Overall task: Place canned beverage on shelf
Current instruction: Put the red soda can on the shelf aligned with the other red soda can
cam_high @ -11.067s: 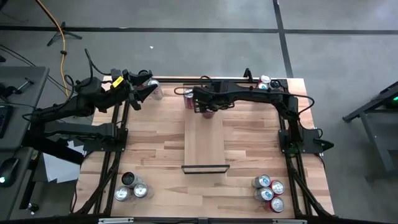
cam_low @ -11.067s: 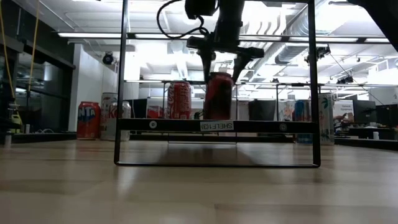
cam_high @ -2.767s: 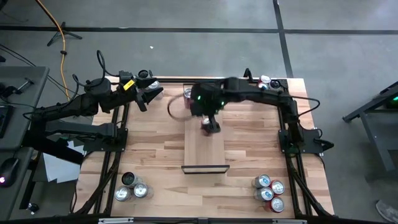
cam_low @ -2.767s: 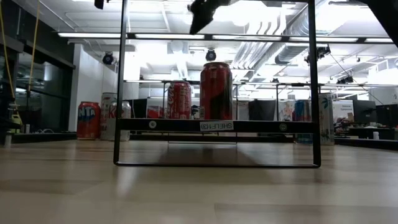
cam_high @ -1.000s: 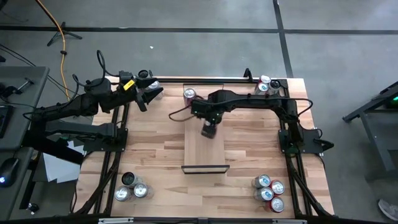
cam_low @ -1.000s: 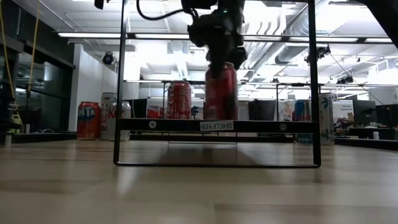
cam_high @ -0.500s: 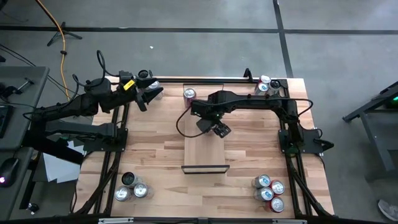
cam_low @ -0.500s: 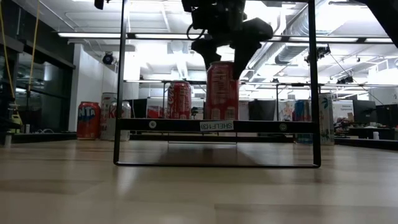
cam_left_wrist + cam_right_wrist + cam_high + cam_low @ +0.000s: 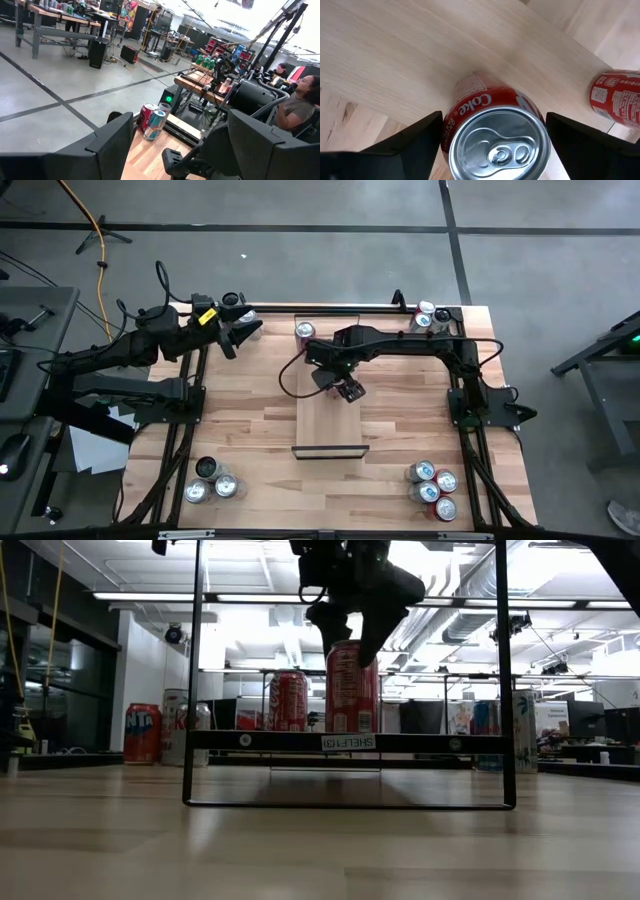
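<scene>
- The right gripper (image 9: 490,145) is hovering above the red can (image 9: 495,135), fingers spread clear, gripping nothing.
- The can is standing upright on the shelf (image 9: 328,415), apparently delivered.

Bright ceiling lights (image 9: 300,597) glare (low view), table evenly lit.

A can (image 9: 352,686) stands upright on the shelf (image 9: 328,423), with the right hand (image 9: 347,632) directly above it.
</scene>
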### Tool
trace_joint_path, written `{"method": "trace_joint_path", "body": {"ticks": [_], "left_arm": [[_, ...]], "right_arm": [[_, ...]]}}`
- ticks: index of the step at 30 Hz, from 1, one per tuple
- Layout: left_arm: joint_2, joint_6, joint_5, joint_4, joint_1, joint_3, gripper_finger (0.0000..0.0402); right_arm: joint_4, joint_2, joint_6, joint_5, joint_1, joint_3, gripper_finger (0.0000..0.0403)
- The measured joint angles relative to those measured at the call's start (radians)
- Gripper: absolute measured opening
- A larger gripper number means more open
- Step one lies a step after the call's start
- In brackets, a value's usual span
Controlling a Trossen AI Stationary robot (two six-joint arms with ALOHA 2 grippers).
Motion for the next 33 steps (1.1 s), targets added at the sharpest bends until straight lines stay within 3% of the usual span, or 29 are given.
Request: {"method": "trace_joint_path", "body": {"ticks": [17,26,33], "left_arm": [[0.000,0.000,0.000,0.000,0.000,0.000,0.0270],[0.000,0.000,0.000,0.000,0.000,0.000,0.0270],[0.000,0.000,0.000,0.000,0.000,0.000,0.0270]], "right_arm": [[0.019,0.000,-0.003,-0.008,0.000,0.000,0.0344],[0.059,0.000,-0.002,0.025,0.011,0.002,0.0395],[-0.019,-0.002,0.054,-0.031,0.012,0.153,0.0394]]}}
